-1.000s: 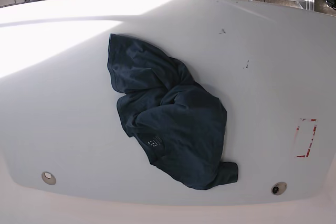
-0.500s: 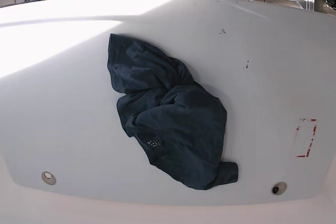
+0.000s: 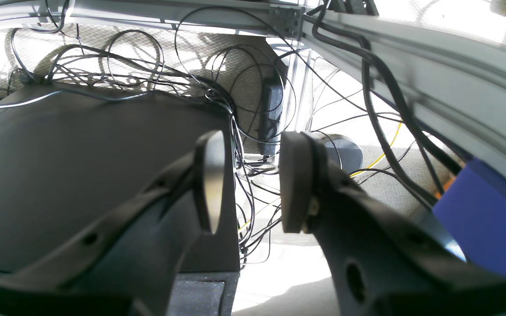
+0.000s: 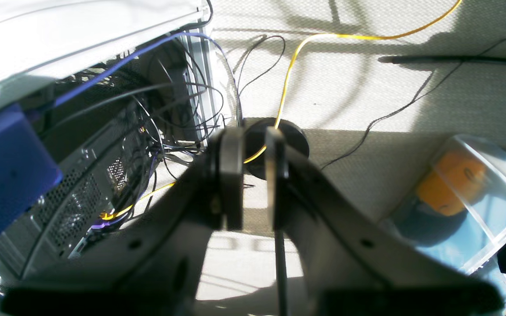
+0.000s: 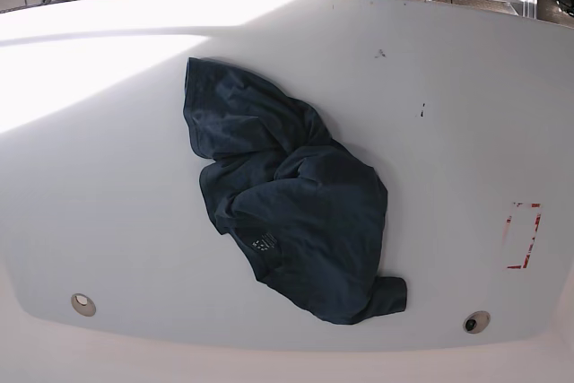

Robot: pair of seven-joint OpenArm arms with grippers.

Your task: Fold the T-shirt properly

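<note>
Both pincers, left (image 3: pixel 246 184) and right (image 4: pixel 248 175), gape empty; T-shirt (image 5: pixel 287 195) lies crumpled.

No visible change on the white table (image 5: pixel 108 177) since earlier frames.

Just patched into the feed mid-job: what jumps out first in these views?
The dark navy T-shirt lies crumpled in a heap near the middle of the white table, its pale neck label facing up. Neither arm shows above the table: both wrist cameras look past their fingers at tangled cables on the floor. The left gripper is open and empty; the right gripper holds nothing, its gap narrow.
</note>
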